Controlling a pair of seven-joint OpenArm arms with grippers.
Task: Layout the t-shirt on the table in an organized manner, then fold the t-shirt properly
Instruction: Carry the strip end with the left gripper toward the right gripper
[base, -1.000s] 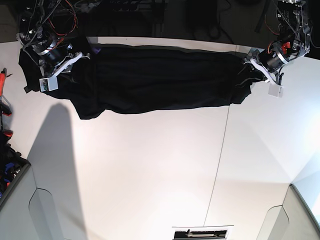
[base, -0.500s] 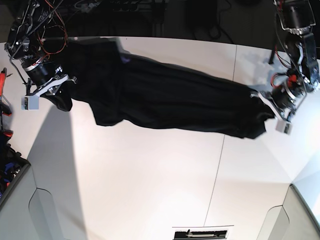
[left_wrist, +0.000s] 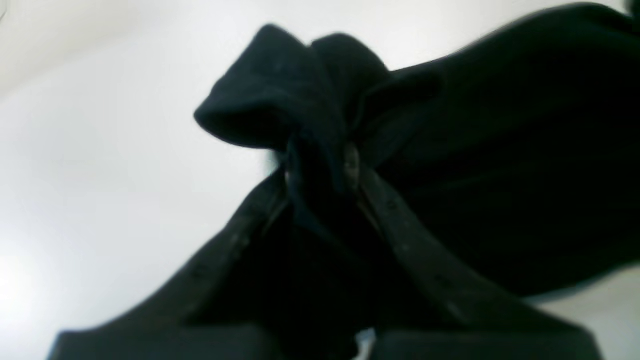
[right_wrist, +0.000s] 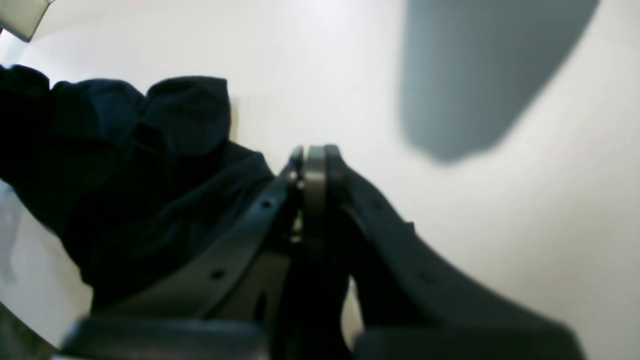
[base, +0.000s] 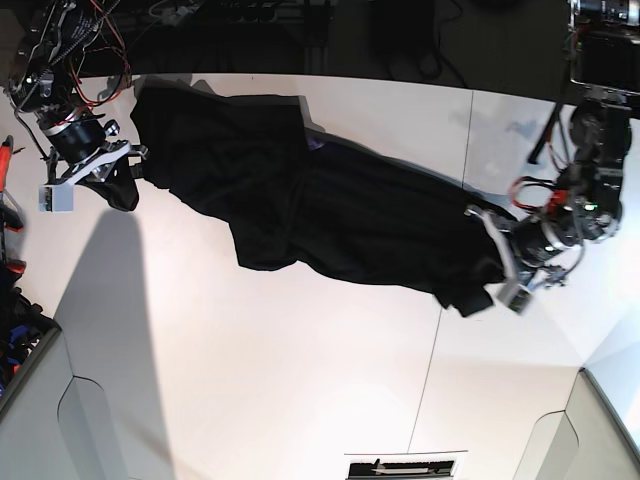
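The left gripper is clamped on a bunched corner of the t-shirt, black cloth pinched between its fingers. The right gripper has its jaws pressed together; in the wrist view the cloth sits just beside them on the left, and whether a thin edge is caught there I cannot tell, though in the base view a fold lies near that gripper. Out from the left gripper the shirt lies in a loose, twisted band over the table, lifted toward the left gripper.

To do the spreading well, I judge both ends should be drawn apart evenly until the band opens, then lowered together so the cloth lands flat.

Compared with half a second ago, the left gripper has dropped nearer the table's front, the right has lifted slightly, and the shirt slants more steeply.
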